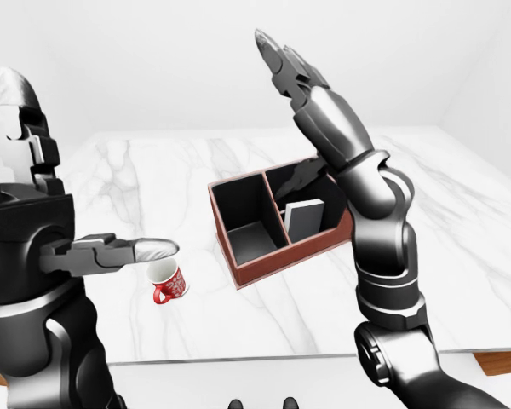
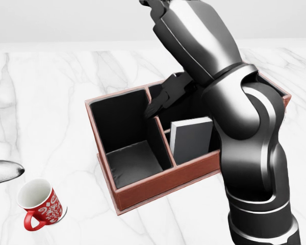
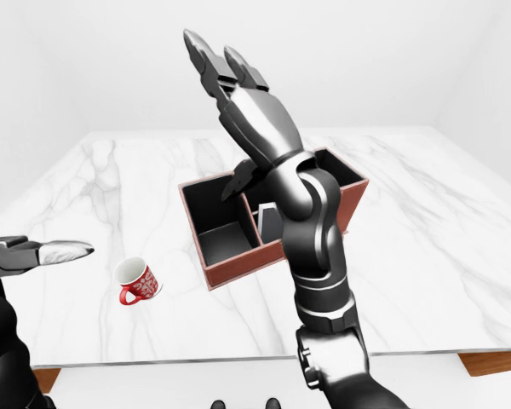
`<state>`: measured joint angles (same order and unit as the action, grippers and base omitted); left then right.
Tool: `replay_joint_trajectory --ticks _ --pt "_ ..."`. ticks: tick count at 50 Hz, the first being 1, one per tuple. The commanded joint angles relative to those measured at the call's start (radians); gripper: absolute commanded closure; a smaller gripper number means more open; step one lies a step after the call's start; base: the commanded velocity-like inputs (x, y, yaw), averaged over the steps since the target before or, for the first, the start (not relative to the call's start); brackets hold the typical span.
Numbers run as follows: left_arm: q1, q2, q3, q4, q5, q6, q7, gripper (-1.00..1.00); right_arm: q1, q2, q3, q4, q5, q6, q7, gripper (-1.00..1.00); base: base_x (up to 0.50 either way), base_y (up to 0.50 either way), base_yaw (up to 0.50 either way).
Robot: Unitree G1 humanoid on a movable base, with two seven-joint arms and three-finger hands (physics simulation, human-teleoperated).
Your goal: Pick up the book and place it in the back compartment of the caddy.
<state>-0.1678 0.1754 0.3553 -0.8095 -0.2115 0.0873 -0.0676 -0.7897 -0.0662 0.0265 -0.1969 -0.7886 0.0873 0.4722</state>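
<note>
One book [image 2: 190, 139], one caddy [image 2: 158, 185], one mug [image 2: 40, 204]

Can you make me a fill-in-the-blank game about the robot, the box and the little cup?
1. The grey book stands inside the reddish-brown caddy with black lining, in its ____ compartment.
2. The robot's right hand, raised above the caddy, holds ____.
3. The red-and-white patterned mug sits on the white marble table, to the ____ of the caddy in the head view.

Missing words: middle; nothing; left

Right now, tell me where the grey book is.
The grey book stands in the red-brown caddy, in the compartment just right of the empty left compartment in the head view, beside the raised right arm.
</note>
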Motion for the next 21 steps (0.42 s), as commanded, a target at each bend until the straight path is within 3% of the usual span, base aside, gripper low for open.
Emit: replay_joint_trajectory --ticks 1,8,10,16,21 --pt "-0.034 0.028 0.08 -0.121 -0.11 0.0 0.03 -1.0 0.067 0.048 0.029 -0.56 0.026 0.0 0.215 -1.0 0.0 0.0 0.0" --pt "-0.068 0.058 0.175 -0.222 -0.252 0.0 0.081 -1.0 0.035 0.043 0.066 -0.808 -0.056 0.0 0.226 -1.0 0.0 0.0 0.0" --pt "-0.08 0.081 0.216 -0.237 -0.331 0.0 0.116 -1.0 0.002 0.072 0.06 -0.847 -0.131 0.0 0.226 -1.0 0.0 0.0 0.0" --pt "-0.051 0.218 0.29 -0.238 -0.666 0.0 0.339 -1.0 -0.188 0.29 -0.015 -0.85 -0.502 0.0 0.226 -1.0 0.0 0.0 0.0" --pt "-0.017 0.326 0.332 -0.238 -0.886 0.0 0.49 -1.0 -0.327 0.301 -0.032 -0.85 -0.674 0.0 0.226 -1.0 0.0 0.0 0.0"
